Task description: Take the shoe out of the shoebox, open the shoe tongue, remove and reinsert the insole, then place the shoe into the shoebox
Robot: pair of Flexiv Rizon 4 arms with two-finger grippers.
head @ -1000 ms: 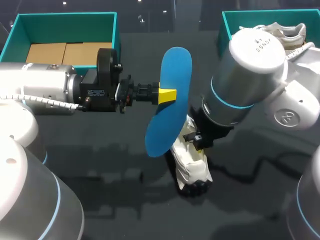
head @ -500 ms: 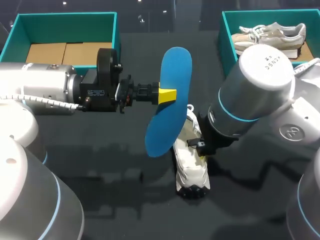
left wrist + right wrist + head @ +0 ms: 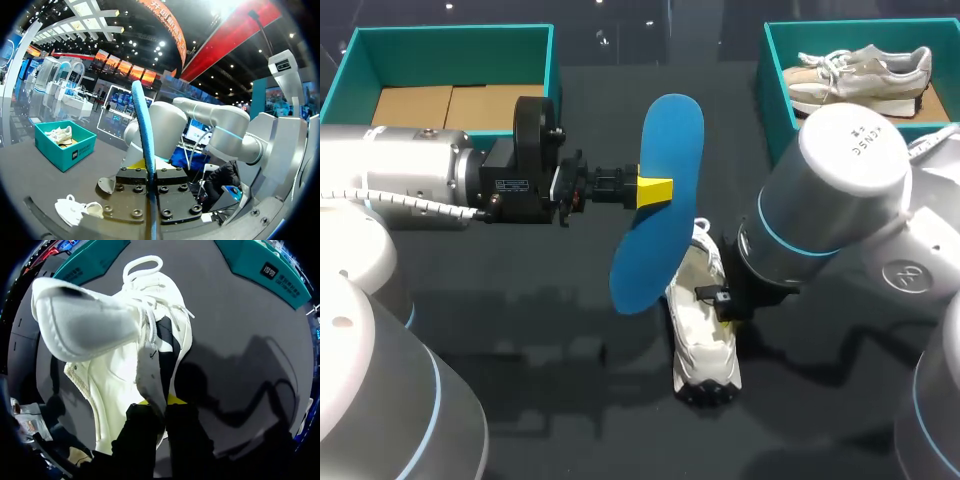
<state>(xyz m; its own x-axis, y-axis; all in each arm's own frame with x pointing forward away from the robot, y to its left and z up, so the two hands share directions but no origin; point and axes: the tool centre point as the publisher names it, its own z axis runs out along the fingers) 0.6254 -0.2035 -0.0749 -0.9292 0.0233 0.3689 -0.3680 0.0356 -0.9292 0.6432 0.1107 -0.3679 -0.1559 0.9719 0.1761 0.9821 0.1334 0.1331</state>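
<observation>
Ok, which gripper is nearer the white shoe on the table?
Right. The right gripper is shut on the white shoe; the left gripper, holding the blue insole, is apart from it.

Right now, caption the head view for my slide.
Left gripper holds the blue insole above the table while the right gripper pinches the white shoe lying on it.

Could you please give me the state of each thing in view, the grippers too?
White shoe: on the table, outside any box.
Blue insole: out of the shoe, held on edge in the air.
Left gripper: shut on the insole.
Right gripper: shut on the shoe's rim.
Left box: open, no shoe in sight.
Right box: open, one beige shoe inside.
</observation>
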